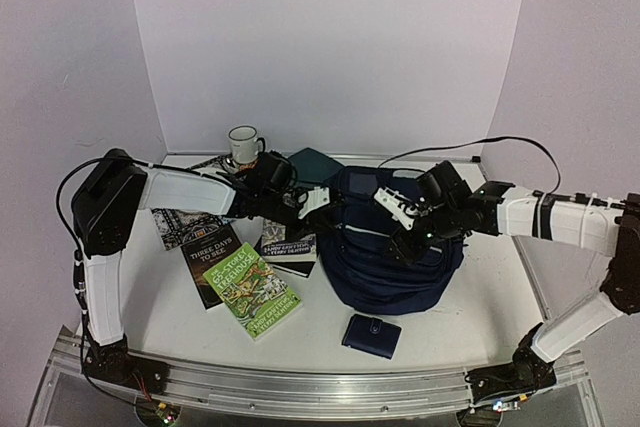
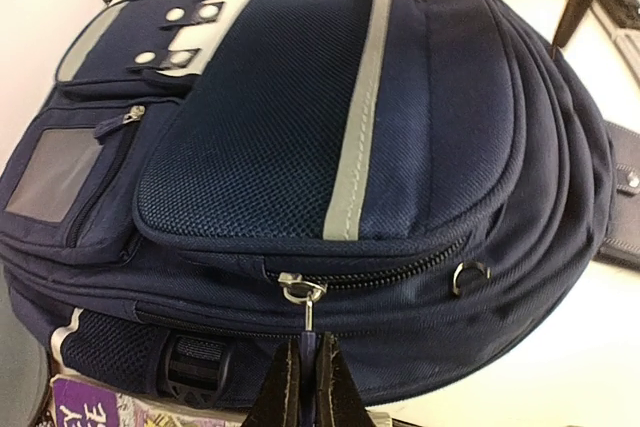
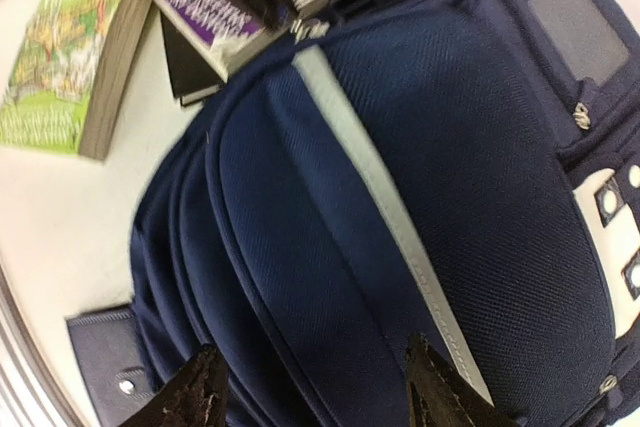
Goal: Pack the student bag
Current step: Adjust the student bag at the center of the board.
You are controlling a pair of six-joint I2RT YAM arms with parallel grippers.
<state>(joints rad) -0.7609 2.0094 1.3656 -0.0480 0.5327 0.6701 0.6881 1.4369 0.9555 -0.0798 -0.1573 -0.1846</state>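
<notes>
Student bag (image 1: 400, 272) lies flat on the table (image 1: 160, 332), right of centre in the top view, front pockets up, between the two arms. Nearest, a metal rail (image 1: 300, 387) marks the table's lower edge. Bare tabletop runs above it at lower left and again at lower right, which is the widest open room. A navy wallet (image 1: 371, 335) sits just beside the bag's rounded lower end. The bag's long axis seems to run from the lower to the upper part of the frame, the rounded, layered end pointing down and the snap pockets up; its pale stripe (image 3: 375, 197) crosses from side to side. On the bag's left flank the left gripper (image 2: 303, 347) has its fingers pressed together on the tip of a zipper pull (image 2: 303, 299). On the right flank the right gripper (image 3: 320, 397) stands spread over the fabric, holding nothing. The left side is crowded: a green book (image 1: 252, 290), a dark book (image 1: 212, 259) and a purple-topped book (image 1: 290, 245) butting against the bag. Farther up, a teal book (image 1: 315, 162) and a white mug (image 1: 243, 145) stand before the back wall (image 1: 330, 47).
</notes>
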